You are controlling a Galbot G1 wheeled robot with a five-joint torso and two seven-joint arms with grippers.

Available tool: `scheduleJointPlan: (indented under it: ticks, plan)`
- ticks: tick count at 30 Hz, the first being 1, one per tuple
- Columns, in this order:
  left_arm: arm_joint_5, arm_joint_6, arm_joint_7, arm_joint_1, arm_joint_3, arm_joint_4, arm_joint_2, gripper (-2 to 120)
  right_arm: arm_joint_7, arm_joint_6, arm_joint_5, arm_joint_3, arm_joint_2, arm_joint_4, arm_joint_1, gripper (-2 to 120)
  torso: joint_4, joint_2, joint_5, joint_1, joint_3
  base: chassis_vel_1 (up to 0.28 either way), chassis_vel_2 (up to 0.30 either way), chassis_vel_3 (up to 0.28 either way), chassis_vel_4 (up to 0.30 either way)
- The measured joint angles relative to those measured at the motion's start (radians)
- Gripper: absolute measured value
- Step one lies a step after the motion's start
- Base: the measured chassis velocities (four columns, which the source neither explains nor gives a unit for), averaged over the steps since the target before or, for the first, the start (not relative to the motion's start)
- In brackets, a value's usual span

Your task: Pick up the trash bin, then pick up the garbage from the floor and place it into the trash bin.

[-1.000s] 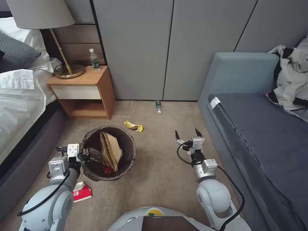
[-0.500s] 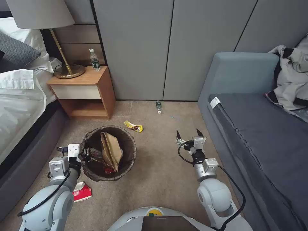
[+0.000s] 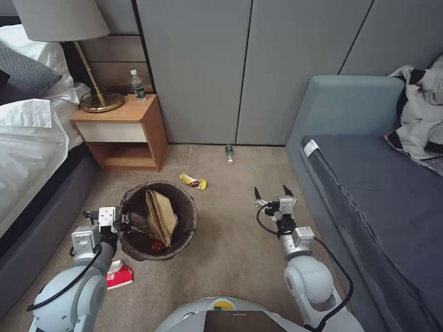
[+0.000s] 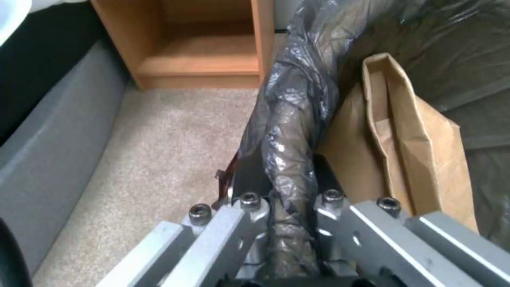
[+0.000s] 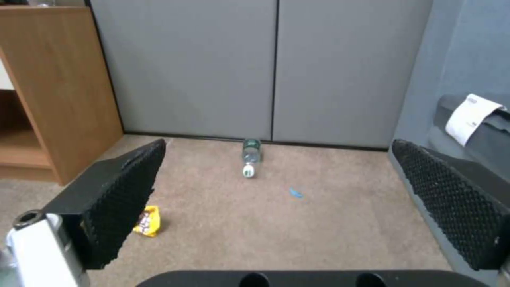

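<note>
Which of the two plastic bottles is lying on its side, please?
The bottle on the carpet by the grey wall panels; the other bottle stands upright on the nightstand.

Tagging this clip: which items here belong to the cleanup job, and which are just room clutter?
Job items:
trash bin, rim clamped by the left claw
brown paper bag inside it
yellow wrapper, floor bottle, red packet on the carpet
right claw, open

Just lying about:
upright bottle and lamp on the nightstand
clothes on the sofa
</note>
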Motion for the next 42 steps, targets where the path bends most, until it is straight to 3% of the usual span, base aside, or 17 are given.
scheduleJointPlan:
  ticks: [42]
  plan:
    - [0.002,-0.010,0.006,-0.008,-0.003,0.008,0.003,3,0.002,-0.007,0.013,0.000,0.003,-0.005,0.000,100,-0.0001,0.000,0.0000,0.000,0.000,0.003,0.002,0.001,0.001]
